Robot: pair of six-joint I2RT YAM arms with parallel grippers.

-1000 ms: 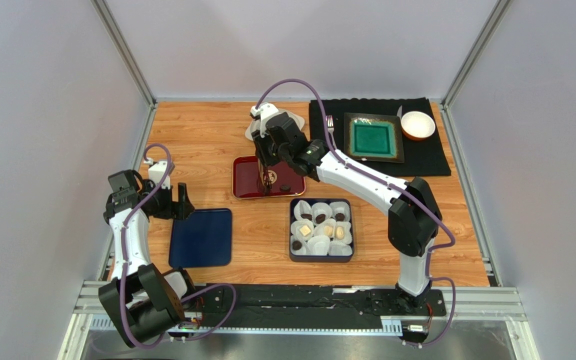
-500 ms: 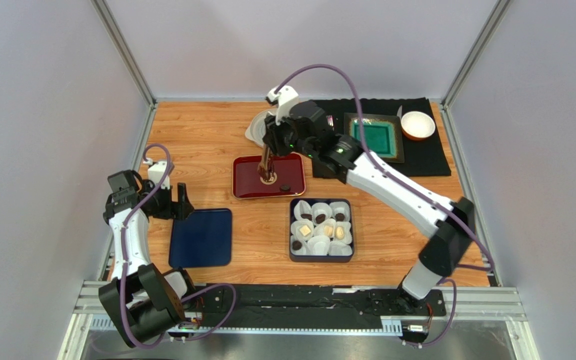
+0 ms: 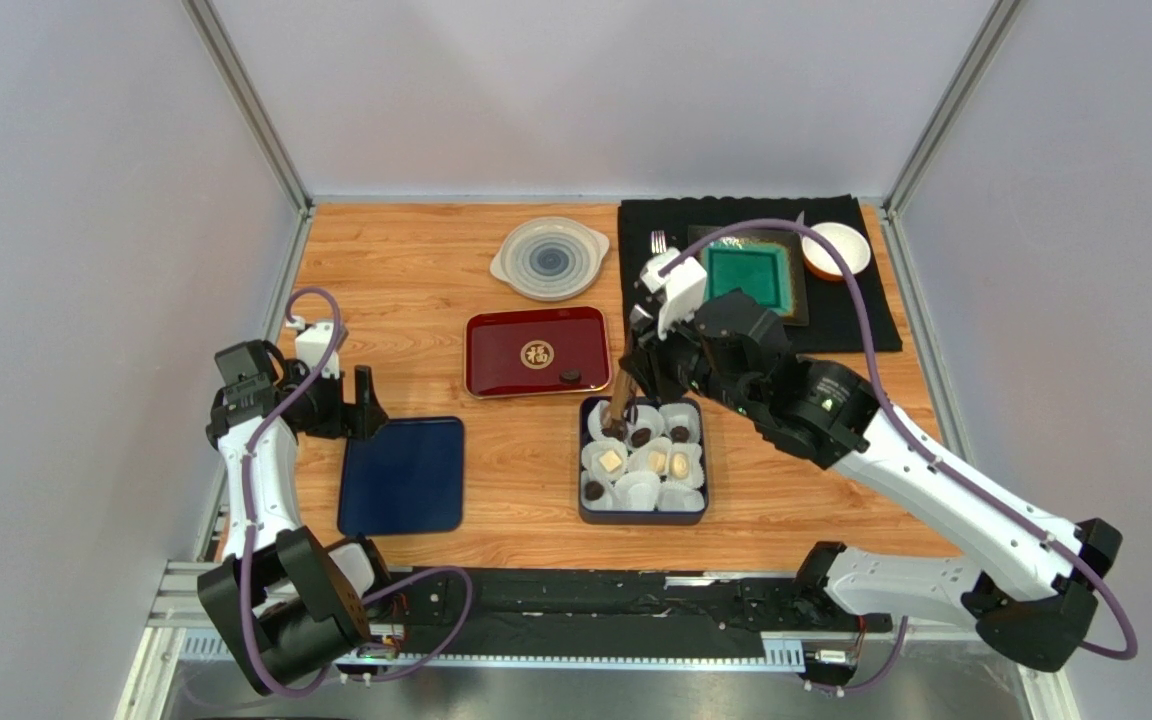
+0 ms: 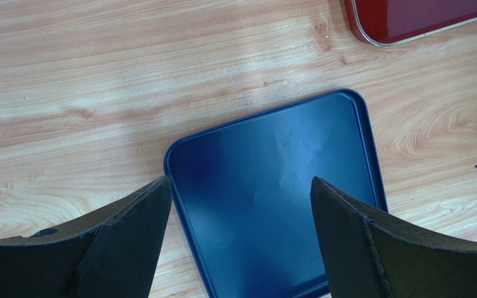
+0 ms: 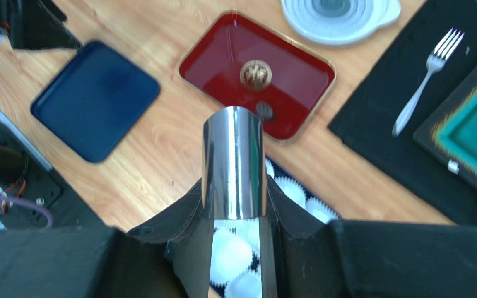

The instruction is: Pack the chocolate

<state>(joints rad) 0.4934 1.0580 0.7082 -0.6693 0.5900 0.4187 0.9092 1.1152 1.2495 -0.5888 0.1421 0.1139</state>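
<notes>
From above: chocolates (image 3: 639,437) in a box (image 3: 642,518) under the right gripper (image 3: 630,375), another chocolate (image 3: 570,375) on the red tray (image 3: 507,338). At its wrist: jaws clenched on a metal tool (image 5: 233,161). Over blue tray (image 4: 272,205), left gripper (image 4: 240,186), jaws released.

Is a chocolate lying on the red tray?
Yes, one dark chocolate lies on the red tray, near its front right corner.

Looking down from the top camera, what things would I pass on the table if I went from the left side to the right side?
blue tray → red tray → chocolate box → green dish → white bowl
</notes>
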